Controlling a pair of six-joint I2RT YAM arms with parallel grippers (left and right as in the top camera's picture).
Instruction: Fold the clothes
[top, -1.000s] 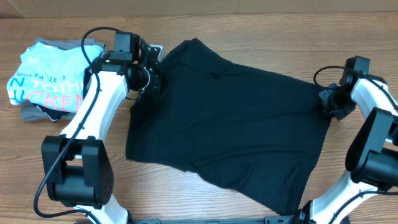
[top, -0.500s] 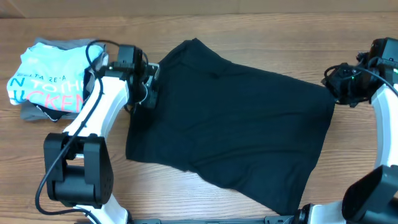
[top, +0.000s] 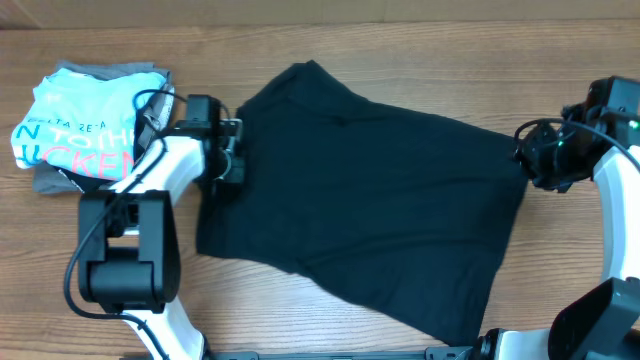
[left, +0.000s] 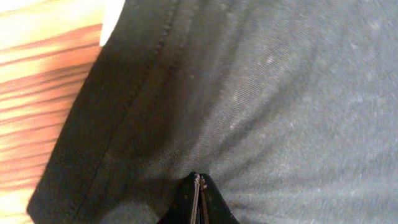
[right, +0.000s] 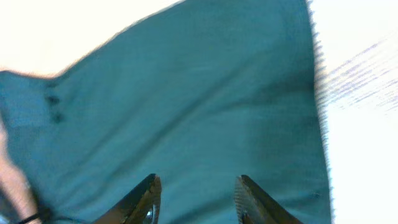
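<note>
A black garment (top: 370, 200) lies spread flat across the middle of the wooden table. My left gripper (top: 232, 165) is at its left edge, near the hem. In the left wrist view its jaws (left: 198, 186) are shut on the black fabric (left: 280, 93), with creases fanning out from the tips. My right gripper (top: 530, 160) is over the garment's right edge. In the right wrist view its jaws (right: 196, 193) are open and empty above the cloth (right: 186, 93), which looks teal there.
A folded pile sits at the far left: a light blue T-shirt with blue and pink lettering (top: 75, 125) on top of a grey garment (top: 50, 180). Bare wood (top: 300, 320) lies along the front of the table.
My left gripper has moved towards the front and slightly left, dragging the garment's left edge with it. My right arm has risen and is still raised above the right edge.
</note>
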